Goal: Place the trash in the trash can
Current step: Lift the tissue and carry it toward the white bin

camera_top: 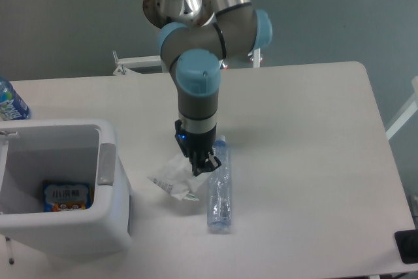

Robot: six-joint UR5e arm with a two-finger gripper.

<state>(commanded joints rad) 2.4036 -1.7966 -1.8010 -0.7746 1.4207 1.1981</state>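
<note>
The crumpled white paper wad (170, 179) hangs just left of my gripper (202, 167), bunched up with a shadow under it. The gripper is shut on the wad's right edge, a little above the table. The slim clear plastic bottle (220, 189) lies on the table directly right of the gripper, pale cap pointing away, its side close to the fingers. The large white trash can (110, 217) stands at the front left, its grey rim tab (106, 163) facing the wad.
A blue and orange packet (65, 198) lies inside the trash can. A bottle with a bright blue label (9, 101) stands at the far left table edge. A black object (407, 246) sits at the front right corner.
</note>
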